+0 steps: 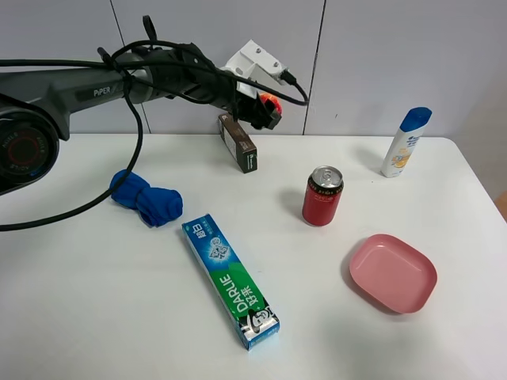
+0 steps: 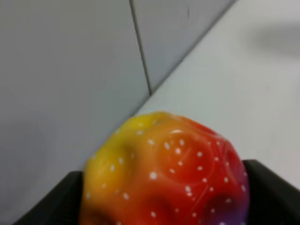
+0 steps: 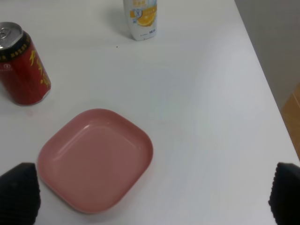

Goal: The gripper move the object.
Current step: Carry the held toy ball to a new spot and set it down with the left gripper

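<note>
My left gripper (image 1: 265, 112) is shut on a dimpled ball (image 1: 270, 103) coloured red, orange and yellow, and holds it in the air above the table's back edge, near the wall. In the left wrist view the ball (image 2: 164, 173) fills the space between the black fingers (image 2: 274, 194). My right gripper (image 3: 152, 194) is open and empty; its black fingertips (image 3: 18, 192) stand wide apart, short of the pink plate (image 3: 93, 159). The right arm does not show in the exterior high view.
A dark brown box (image 1: 238, 142) lies just below the held ball. On the white table are a blue cloth (image 1: 146, 198), a green toothpaste box (image 1: 230, 279), a red can (image 1: 322, 196), a pink plate (image 1: 394, 272) and a white bottle with a blue cap (image 1: 406, 142).
</note>
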Robot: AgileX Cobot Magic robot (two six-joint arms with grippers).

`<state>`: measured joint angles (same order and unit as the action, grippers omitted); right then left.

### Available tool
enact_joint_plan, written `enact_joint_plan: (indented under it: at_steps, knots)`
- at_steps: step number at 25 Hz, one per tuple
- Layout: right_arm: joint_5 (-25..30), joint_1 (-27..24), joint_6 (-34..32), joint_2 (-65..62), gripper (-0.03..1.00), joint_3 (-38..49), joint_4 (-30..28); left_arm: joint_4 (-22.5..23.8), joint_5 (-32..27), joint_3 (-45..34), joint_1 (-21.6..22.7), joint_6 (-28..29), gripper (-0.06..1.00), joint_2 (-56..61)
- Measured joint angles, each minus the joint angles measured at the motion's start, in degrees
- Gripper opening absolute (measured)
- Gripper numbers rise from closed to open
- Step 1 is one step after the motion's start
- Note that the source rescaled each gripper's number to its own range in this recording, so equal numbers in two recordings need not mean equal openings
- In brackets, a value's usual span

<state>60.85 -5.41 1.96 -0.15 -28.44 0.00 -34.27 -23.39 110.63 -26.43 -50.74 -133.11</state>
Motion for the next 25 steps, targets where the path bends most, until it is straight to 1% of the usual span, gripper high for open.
enact_joint_plan:
  at_steps: [2,7,8,10,13,15,17,20,25]
  knots:
    - [0.0,0.0,0.0,0.0,1.00,0.0,0.0,5.4,-3.3,0.0,1.1,4.3,0.01,0.7]
    - [0.0,0.0,0.0,0.0,1.00,0.0,0.0,21.9,-10.2,0.0,3.9,19.9,0.01,3.9]
    - [0.0,0.0,0.0,0.0,1.00,0.0,0.0,25.1,-11.6,0.0,4.4,22.3,0.01,4.5]
    - [0.0,0.0,0.0,0.0,1.00,0.0,0.0,29.7,-14.2,0.0,5.6,26.9,0.01,5.9]
    - [0.0,0.0,0.0,0.0,1.00,0.0,0.0,32.5,-17.6,0.0,7.3,30.4,0.01,7.5]
    - [0.0,0.0,0.0,0.0,1.00,0.0,0.0,33.0,-19.4,-0.3,8.3,31.3,0.01,8.3]
    - [0.0,0.0,0.0,0.0,1.00,0.0,0.0,33.1,-19.7,-2.0,9.4,32.1,0.01,9.4]
    - [0.0,0.0,0.0,0.0,1.00,0.0,0.0,33.3,-19.5,-7.6,10.9,32.9,0.01,11.8]
    - [0.0,0.0,0.0,0.0,1.00,0.0,0.0,33.9,-16.6,-21.0,13.9,34.6,0.01,17.4]
